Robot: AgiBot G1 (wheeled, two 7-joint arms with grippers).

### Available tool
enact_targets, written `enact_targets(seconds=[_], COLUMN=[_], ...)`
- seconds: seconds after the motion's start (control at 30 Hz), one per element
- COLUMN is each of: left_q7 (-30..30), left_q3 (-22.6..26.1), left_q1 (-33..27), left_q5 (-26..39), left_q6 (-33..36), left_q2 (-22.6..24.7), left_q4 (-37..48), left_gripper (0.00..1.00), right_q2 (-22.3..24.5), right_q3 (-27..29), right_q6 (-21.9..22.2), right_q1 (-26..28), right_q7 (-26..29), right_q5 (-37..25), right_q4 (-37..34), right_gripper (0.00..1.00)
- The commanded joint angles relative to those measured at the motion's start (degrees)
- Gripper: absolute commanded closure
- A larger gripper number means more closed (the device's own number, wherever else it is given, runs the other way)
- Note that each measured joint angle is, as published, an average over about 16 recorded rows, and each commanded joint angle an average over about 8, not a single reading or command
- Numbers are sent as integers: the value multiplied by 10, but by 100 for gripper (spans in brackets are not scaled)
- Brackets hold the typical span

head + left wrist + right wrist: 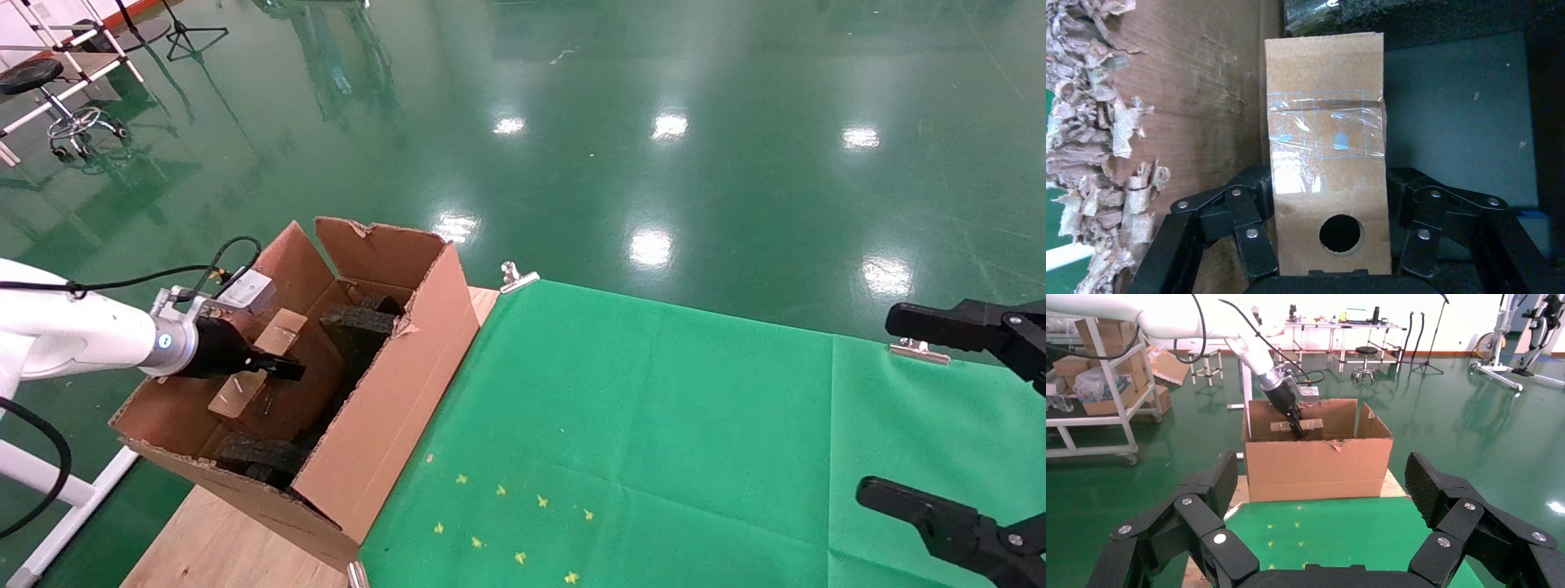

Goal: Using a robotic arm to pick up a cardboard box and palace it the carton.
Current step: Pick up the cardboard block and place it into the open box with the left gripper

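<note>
Cardboard box (pixel 263 366), flat and reddish-brown, sits inside the carton (pixel 392 392) at the left end of the table, pinched by the left gripper (pixel 286 369) of the robotic arm (pixel 78 335). In the left wrist view the two black fingers (pixel 1251 229) press on the box's (pixel 1326 159) two broad sides, so the claw is clamped on the box by its narrow width. The face with the single round hole (pixel 1341 233) looks up at the wrist camera, below a patch of clear tape (pixel 1324 125). This edge-on hold seems chosen so the box can slide down between the carton's side wall (pixel 1199 92) and the black foam (pixel 359 322). The box is well below the carton's rim, but whether it rests on anything below I cannot tell; the release is not yet made, by my reading.

The right gripper (pixel 960 425) hovers over the green cloth (pixel 654 425) at the table's right end, well apart from the carton, its fingers spread wide with nothing between them; it looks parked so as not to block the left arm.

Count: one cardboard box, one carton with ragged torn flaps (pixel 1101 171), at least three black foam pieces showing inside, two grippers, two metal clips (pixel 518 278) on the cloth's far edge, and a scatter of eight small yellow marks (pixel 507 523) on the cloth
</note>
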Motion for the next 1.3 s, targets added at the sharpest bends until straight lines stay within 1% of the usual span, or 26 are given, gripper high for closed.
enact_targets(seconds=[0.03,0.63,0.83,0.93,1.07,1.2,1.3], left_q7=[1,-1,5,14,31,42,43], left_q3=[0,1,-2,-10,-32,-56,-65], left_q1=[0,0,-10,-19,-27,-23,-16], left_q5=[0,3,-1,-14,-52,-97,-117], left_q6=[-2,8,9,24,66,115,138], left_q2=[1,-3,-10,-23,-53,-89,-108], left_q4=[3,-4,-23,-47,-93,-152,-189], left_gripper=[0,0,0,0,0,0,0], right_q2=[0,0,0,0,0,0,0], right_q3=[0,0,0,0,0,0,0], right_q6=[0,0,0,0,0,0,0], right_q1=[0,0,0,0,0,0,0], right_q7=[0,0,0,0,0,0,0], right_q5=[0,0,0,0,0,0,0], right_q4=[0,0,0,0,0,0,0], right_gripper=[0,0,0,0,0,0,0])
